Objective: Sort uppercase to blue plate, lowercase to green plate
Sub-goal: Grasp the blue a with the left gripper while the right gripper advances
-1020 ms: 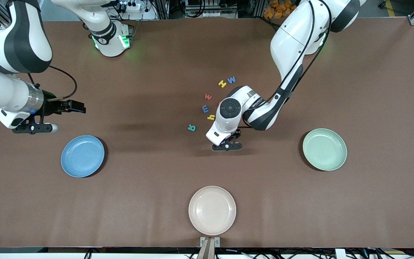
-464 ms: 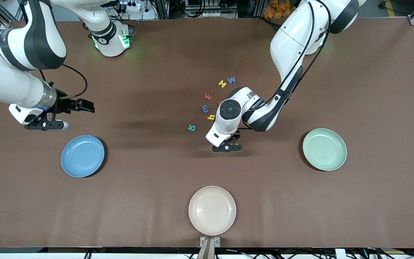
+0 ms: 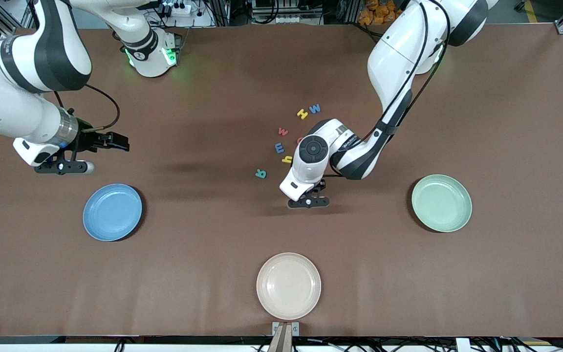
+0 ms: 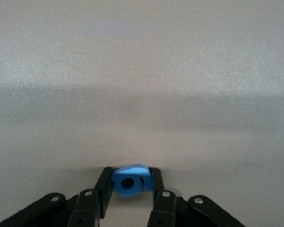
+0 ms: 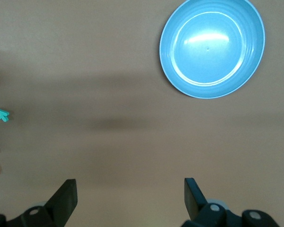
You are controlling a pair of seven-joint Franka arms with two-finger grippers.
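Left gripper pinches the blue g low at the counter, nearer the camera than the yellow h. Right gripper waits spread near the blue plate. Advised: lift straight, then carry to the green plate.

Bright, even overhead light falls on the brown worktop. Soft blurred shadows of the arms band its middle. The blue plate shows white glare; the left wrist view looks washed-out.
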